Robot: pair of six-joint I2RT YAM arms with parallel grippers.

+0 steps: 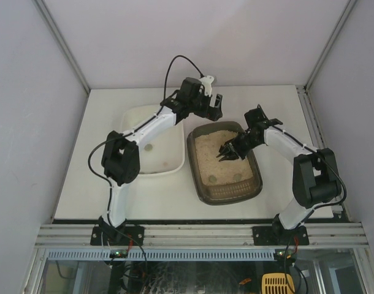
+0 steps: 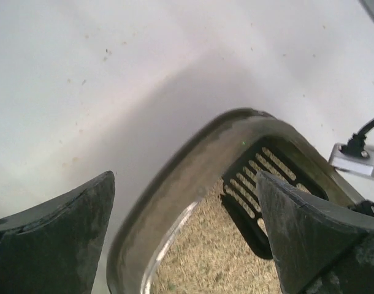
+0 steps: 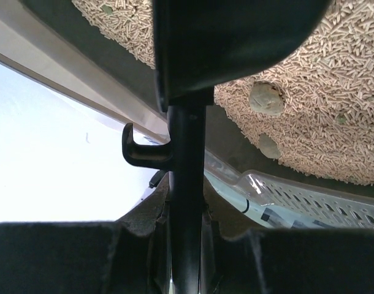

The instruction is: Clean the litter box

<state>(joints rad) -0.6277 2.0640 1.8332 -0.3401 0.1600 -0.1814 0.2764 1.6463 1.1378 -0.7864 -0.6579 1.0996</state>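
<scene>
— Closest up is the black scoop [image 3: 187, 177], its hooked handle clamped tight in the right gripper [image 3: 187, 236].
— And the litter box [image 1: 230, 195]?
— Right of centre on the table [image 1: 113, 184], with beige litter [image 1: 211, 144] inside and grey-green clumps [image 3: 267, 98] on it. The scoop is over the litter.
— The other arm?
— The left gripper [image 1: 214, 110] hangs at the box's twelve o'clock. Its fingers [image 2: 58, 239] are spread wide and hold nothing, and the far rim shows between them.
— Anything else?
— A white tray [image 1: 165, 160] at the box's nine o'clock, just beside it.
</scene>
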